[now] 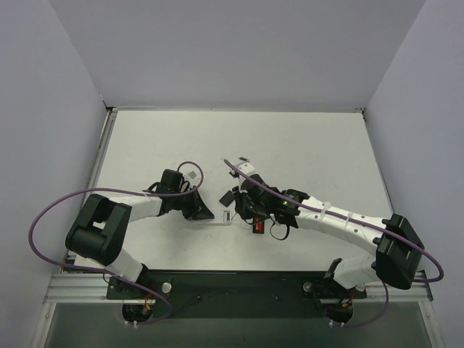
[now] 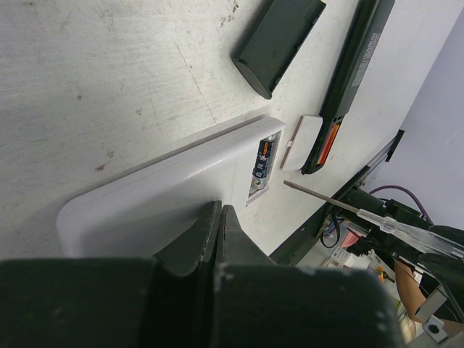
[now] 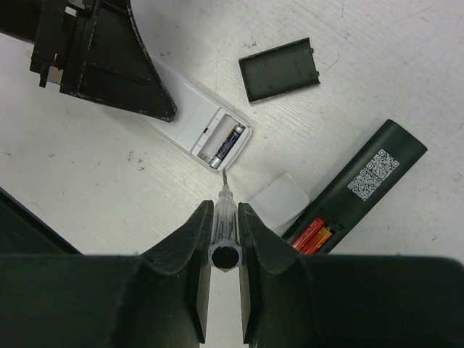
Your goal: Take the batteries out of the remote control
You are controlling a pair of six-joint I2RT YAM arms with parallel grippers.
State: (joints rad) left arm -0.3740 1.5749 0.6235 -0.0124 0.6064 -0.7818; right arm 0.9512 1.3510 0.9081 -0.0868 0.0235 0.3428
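Two remotes: a long black remote control (image 3: 362,181) and a short white remote (image 3: 185,119) lie backs up on the worktop (image 3: 109,188), both with their lids off.
Black remote's hole: the red batteries (image 3: 312,235) sit inside it, at the end close to the right tool.
White remote's hole: one dark battery (image 3: 228,141) lies in it.
Lids: a black lid (image 3: 279,69) lies on its own past the white remote. A white lid (image 3: 279,201) lies between the two remotes, just beside the red batteries.
Right tool (image 3: 223,212): squeezed onto a clear screwdriver (image 2: 362,215). Its thin tip points at the white remote's hole, very near the edge.
Left tool (image 2: 220,214): closed tight with nothing in it, tips down on the white remote.
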